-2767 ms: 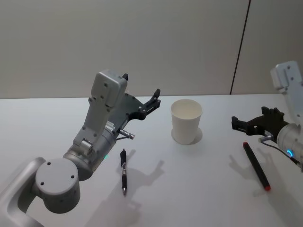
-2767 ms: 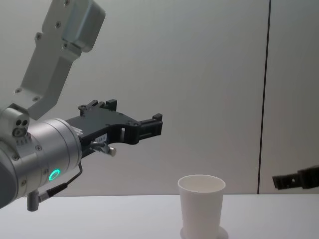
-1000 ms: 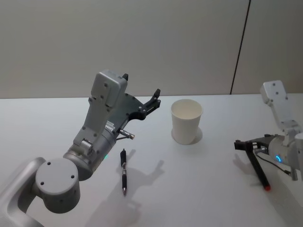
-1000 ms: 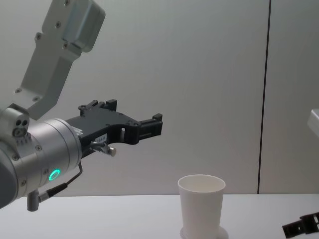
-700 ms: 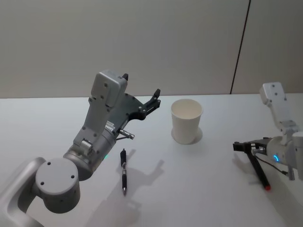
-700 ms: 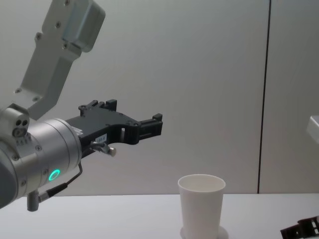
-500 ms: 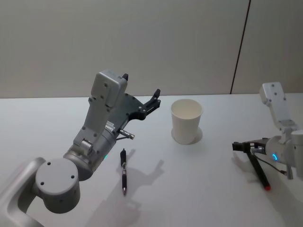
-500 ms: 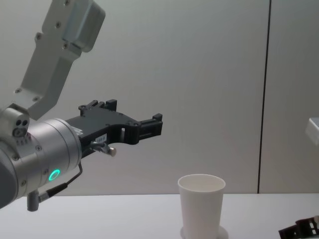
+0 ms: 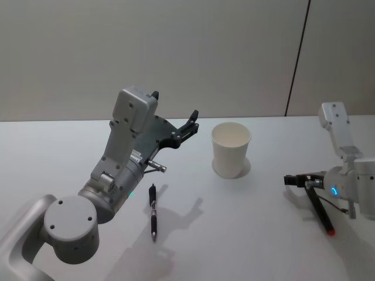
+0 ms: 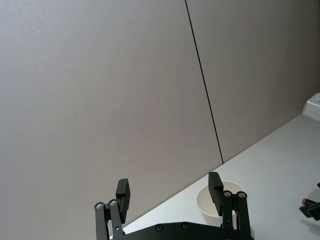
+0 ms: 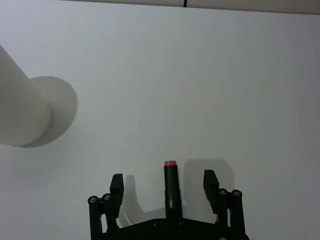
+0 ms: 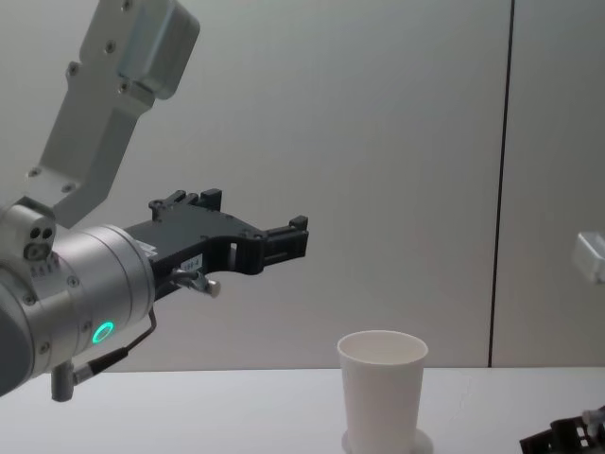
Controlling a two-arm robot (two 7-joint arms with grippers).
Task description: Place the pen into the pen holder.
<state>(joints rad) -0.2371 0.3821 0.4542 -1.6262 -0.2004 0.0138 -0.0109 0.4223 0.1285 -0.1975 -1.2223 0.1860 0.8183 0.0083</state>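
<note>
Straddling black red-tipped pen (image 11: pixel 171 189) | right end effector (image 11: pixel 163 182) open, empty | left end effector (image 10: pixel 169 186) open, raised | white tapered pen holder (image 9: pixel 231 153)

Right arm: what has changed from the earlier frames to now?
The right pincer dropped from above the table down to it and now sits open astride the red-tipped pen, not yet shut on it. That pen has not moved. The left pincer stays raised and open to the left of the pen holder, and the black pen lies where it was.
</note>
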